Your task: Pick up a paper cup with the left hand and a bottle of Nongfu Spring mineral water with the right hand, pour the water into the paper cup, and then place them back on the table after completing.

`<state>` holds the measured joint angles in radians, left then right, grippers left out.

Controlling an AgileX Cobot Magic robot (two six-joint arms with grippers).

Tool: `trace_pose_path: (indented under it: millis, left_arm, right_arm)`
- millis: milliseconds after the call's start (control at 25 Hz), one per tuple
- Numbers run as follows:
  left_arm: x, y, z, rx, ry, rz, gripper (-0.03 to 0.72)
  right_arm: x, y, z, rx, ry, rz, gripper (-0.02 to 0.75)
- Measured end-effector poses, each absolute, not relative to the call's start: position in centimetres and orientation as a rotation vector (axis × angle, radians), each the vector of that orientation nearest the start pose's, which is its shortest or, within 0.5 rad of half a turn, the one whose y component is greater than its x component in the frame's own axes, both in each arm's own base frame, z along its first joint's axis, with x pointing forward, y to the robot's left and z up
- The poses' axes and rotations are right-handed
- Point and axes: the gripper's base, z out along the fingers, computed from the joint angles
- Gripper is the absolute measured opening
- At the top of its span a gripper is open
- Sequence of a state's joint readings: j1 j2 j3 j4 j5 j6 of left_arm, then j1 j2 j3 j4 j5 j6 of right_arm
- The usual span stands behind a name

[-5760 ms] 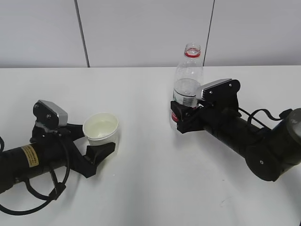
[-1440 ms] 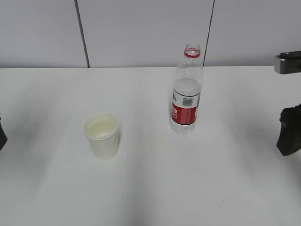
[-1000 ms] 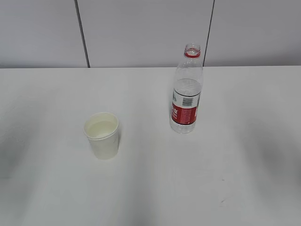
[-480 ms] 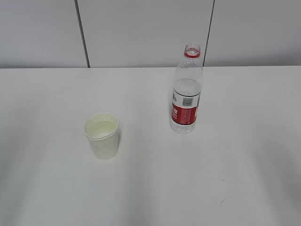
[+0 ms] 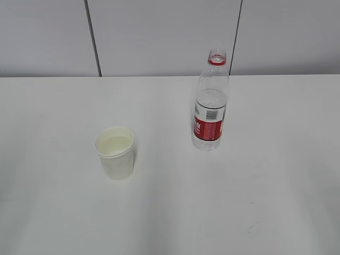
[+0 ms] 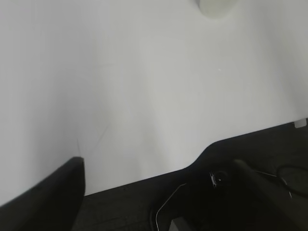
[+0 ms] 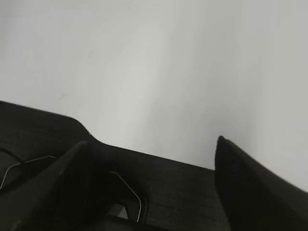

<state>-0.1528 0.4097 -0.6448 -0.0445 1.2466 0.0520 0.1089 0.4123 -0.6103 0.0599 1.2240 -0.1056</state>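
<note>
The white paper cup [image 5: 115, 153] stands upright on the white table [image 5: 170, 212], left of centre. The uncapped Nongfu Spring bottle [image 5: 211, 114], with a red label, stands upright right of centre; clear water [image 5: 211, 100] fills its lower half. Neither arm shows in the exterior view. In the left wrist view my left gripper [image 6: 158, 162] is open and empty over the table's near edge, with the cup's base [image 6: 216, 6] far off at the top. In the right wrist view my right gripper [image 7: 152, 141] is open and empty over the table edge; the bottle is out of that view.
A grey panelled wall [image 5: 159, 37] runs behind the table. A small dark scuff mark [image 5: 254, 227] lies at the front right. A dark surface with thin cables [image 6: 168, 207] shows below the table edge in both wrist views.
Both arms have let go of the cup and the bottle and drawn back out of the exterior view. The cup and the bottle stand where they were.
</note>
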Motion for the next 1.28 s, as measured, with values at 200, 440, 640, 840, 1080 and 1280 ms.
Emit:
trace_pose_path:
  millis: [200, 440, 640, 840, 1080, 1280]
  left_arm:
    - [2.0, -0.7, 28.2, 0.249, 2.405, -0.106, 0.549]
    - [-0.8, -0.3, 28.4, 0.232, 2.194, -0.114, 0.544]
    - [-2.0, -0.1, 28.3, 0.226, 2.118, -0.116, 0.544]
    - [-2.0, -0.1, 28.3, 0.224, 2.117, -0.119, 0.529]
    - [-1.2, -0.1, 28.1, 0.175, 2.07, -0.123, 0.51]
    - [-1.0, -0.1, 27.9, 0.172, 2.065, -0.126, 0.503]
  right_arm:
    - [2.8, 0.8, 28.0, -0.255, 2.441, 0.082, 0.588]
    - [1.4, 0.7, 27.2, -0.25, 2.369, 0.081, 0.588]
    - [0.5, 0.6, 27.0, -0.237, 2.251, 0.081, 0.588]
    - [-0.4, 0.5, 26.7, -0.231, 2.177, 0.08, 0.588]
    - [-1.1, 0.4, 26.7, -0.227, 2.123, 0.079, 0.588]
    - [-1.1, 0.4, 26.7, -0.228, 2.122, 0.088, 0.588]
